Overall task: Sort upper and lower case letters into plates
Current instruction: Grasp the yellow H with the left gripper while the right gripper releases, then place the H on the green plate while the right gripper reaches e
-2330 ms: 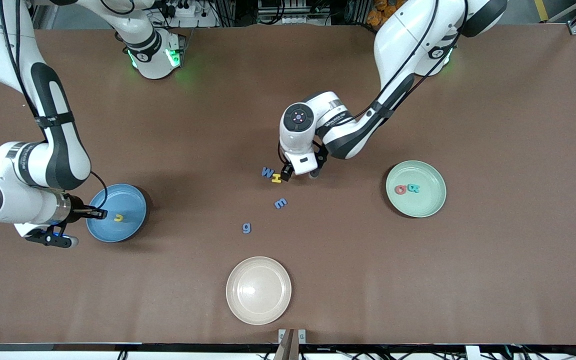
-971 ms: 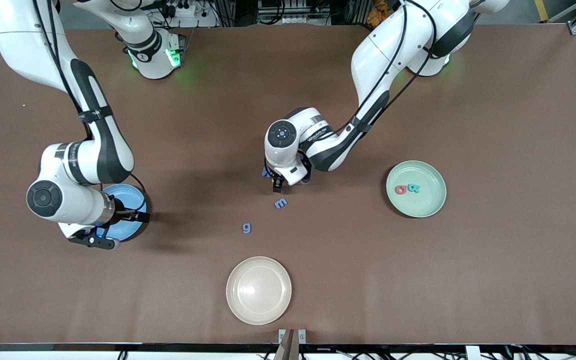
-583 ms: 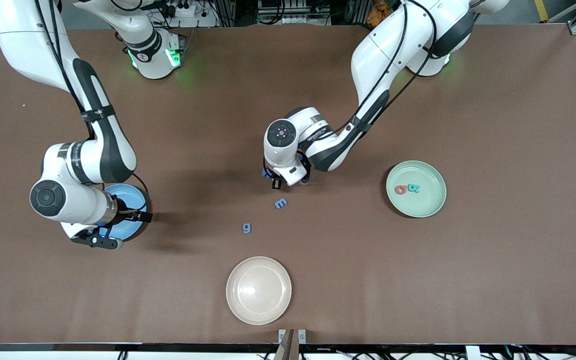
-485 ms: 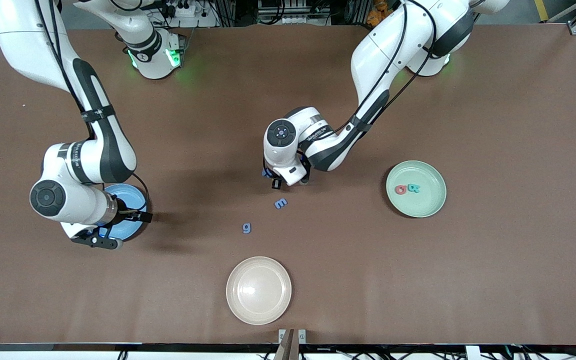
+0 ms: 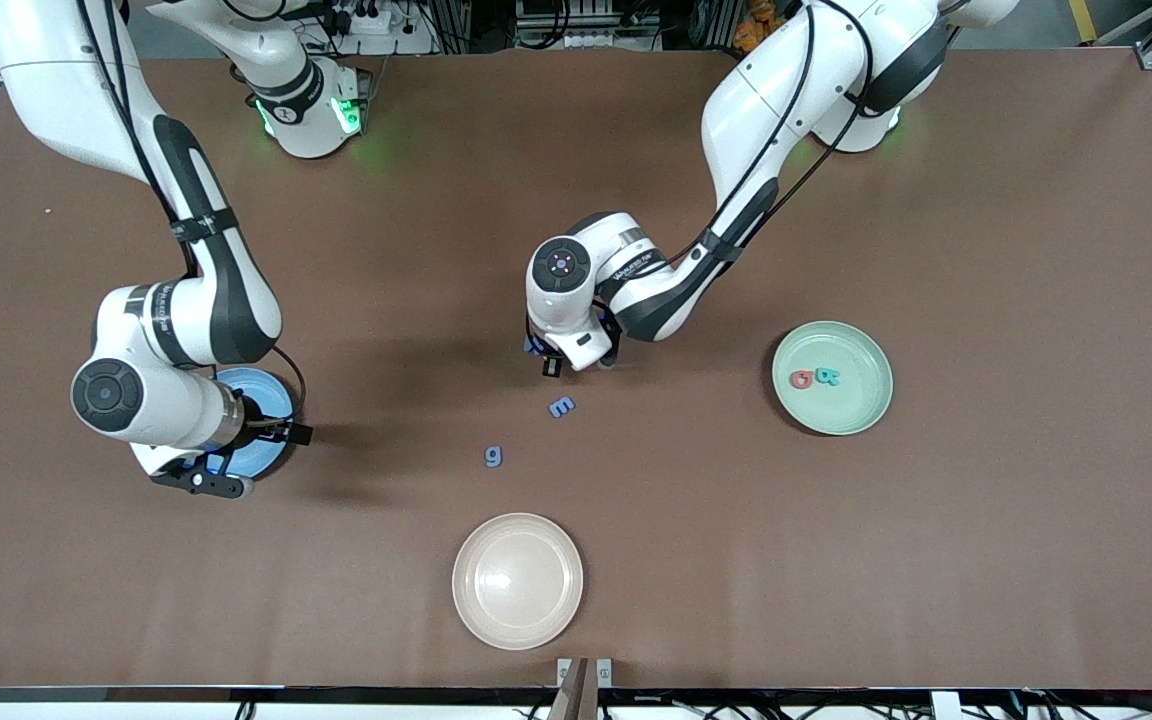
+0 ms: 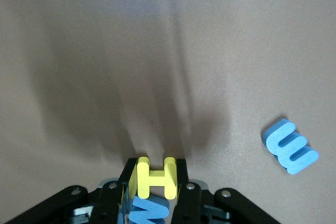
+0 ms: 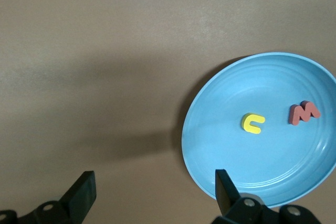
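My left gripper (image 5: 553,366) is down at the middle of the table, shut on a yellow H (image 6: 156,178) between its fingers (image 6: 127,174). A blue W (image 6: 149,211) lies tight against the H, partly under the gripper. A blue m (image 5: 562,406) and a blue g (image 5: 493,456) lie nearer the front camera. The mint green plate (image 5: 861,410) holds a red letter (image 5: 801,379) and a teal letter (image 5: 827,377). The blue plate (image 7: 220,145) holds a yellow letter (image 7: 252,123) and a red letter (image 7: 304,113). My right gripper (image 7: 153,177) hangs open over that plate's edge, empty.
A cream-beige plate (image 5: 517,580) sits empty near the table's front edge, nearer the camera than the g. The right arm's forearm covers much of the blue plate (image 5: 261,388) in the front view.
My left gripper's fingers have closed onto the yellow H. The right arm has drifted slightly toward the middle of the table, its gripper still open.
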You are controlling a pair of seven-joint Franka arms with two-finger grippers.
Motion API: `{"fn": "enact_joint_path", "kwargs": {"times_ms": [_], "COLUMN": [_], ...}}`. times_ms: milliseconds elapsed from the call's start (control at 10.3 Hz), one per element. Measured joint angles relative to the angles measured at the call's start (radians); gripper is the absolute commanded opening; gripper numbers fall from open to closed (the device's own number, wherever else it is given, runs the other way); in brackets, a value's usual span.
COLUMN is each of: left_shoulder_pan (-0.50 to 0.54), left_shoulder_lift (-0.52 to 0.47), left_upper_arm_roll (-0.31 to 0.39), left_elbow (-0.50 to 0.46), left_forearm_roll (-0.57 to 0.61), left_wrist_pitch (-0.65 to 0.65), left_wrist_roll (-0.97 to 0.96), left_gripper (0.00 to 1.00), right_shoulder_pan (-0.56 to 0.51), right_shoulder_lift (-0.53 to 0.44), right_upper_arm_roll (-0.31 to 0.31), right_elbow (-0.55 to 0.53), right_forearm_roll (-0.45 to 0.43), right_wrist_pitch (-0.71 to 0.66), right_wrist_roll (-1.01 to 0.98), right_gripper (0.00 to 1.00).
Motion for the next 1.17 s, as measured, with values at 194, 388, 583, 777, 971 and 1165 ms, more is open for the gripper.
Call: {"fn": "enact_joint_path", "kwargs": {"times_ms": [194,388,583,777,971,1165], "left_shoulder_pan": [0.000,0.000,0.003,0.007,0.016,0.038], "left_shoulder_lift": [0.000,0.000,0.000,0.000,0.000,-0.001], "left_upper_arm_roll": [0.000,0.000,0.001,0.001,0.001,-0.003], "left_elbow": [0.000,0.000,0.001,0.003,0.008,0.020], "left_forearm_roll": [0.000,-0.001,-0.019,-0.036,-0.037,-0.048], "left_wrist_pitch": [0.000,0.000,-0.001,-0.008,-0.030,-0.084], "left_wrist_roll": [0.001,0.002,0.018,0.049,0.068,0.140], "left_gripper": [0.26,0.26,0.26,0.26,0.26,0.26], "right_shoulder_pan": [0.003,0.017,0.020,0.020,0.034,0.054], "right_shoulder_lift": [0.000,0.000,0.000,0.000,0.002,0.005], "right_upper_arm_roll": [0.001,0.001,0.001,0.001,0.002,0.002], "right_elbow": [0.000,0.000,0.000,0.000,0.000,0.000], "right_forearm_roll": [0.000,0.000,0.000,0.000,0.000,0.000], "right_wrist_pitch": [0.000,0.001,0.001,0.005,0.013,0.021], "right_wrist_roll": [0.021,0.041,0.044,0.062,0.107,0.151], "right_gripper": [1.00,1.00,1.00,1.00,1.00,1.00]}}
